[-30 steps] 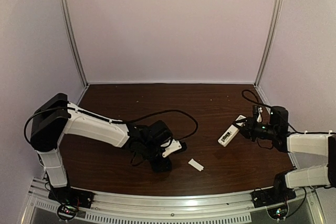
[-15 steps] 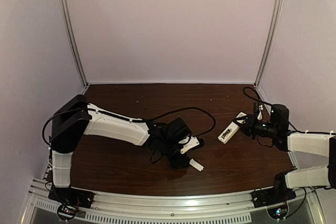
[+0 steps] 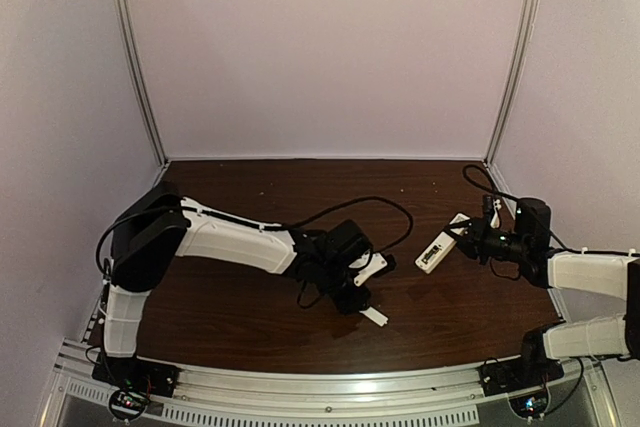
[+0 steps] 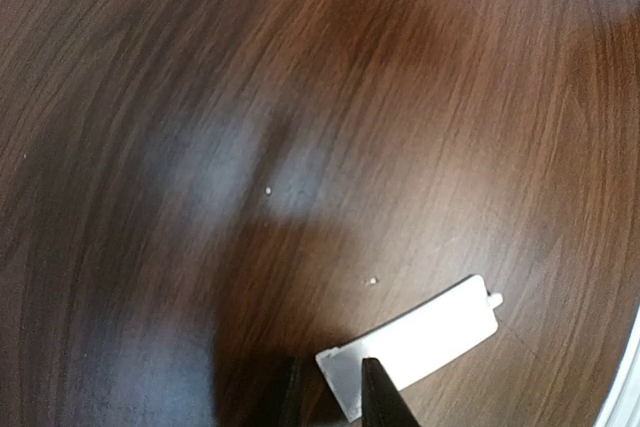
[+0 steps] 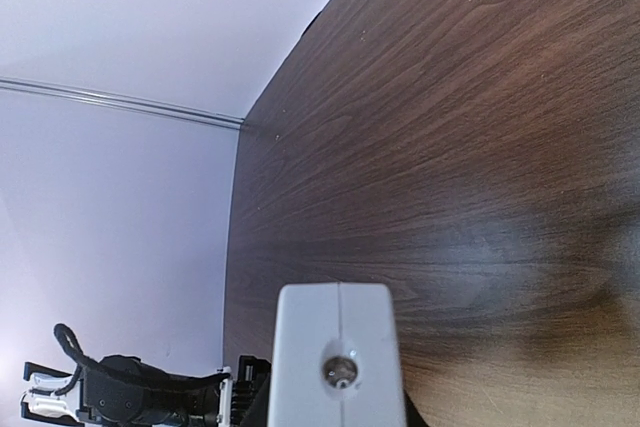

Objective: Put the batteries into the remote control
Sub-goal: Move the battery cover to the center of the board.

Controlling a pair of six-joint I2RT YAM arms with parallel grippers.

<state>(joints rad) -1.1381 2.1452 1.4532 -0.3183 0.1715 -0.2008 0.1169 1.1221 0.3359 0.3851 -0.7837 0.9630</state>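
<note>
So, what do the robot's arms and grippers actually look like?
The left arm and right arm are chunky white shells with black joints and wrists. Loose black cables loop off each. The left gripper and right gripper are black, with slim dark fingers.

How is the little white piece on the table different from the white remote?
The remote control is longer and thicker; the cover piece is small and flat. The right gripper holds the remote control; the cover piece lies on the table. The remote control shows dark markings; the cover piece is plain. Both are white.
</note>
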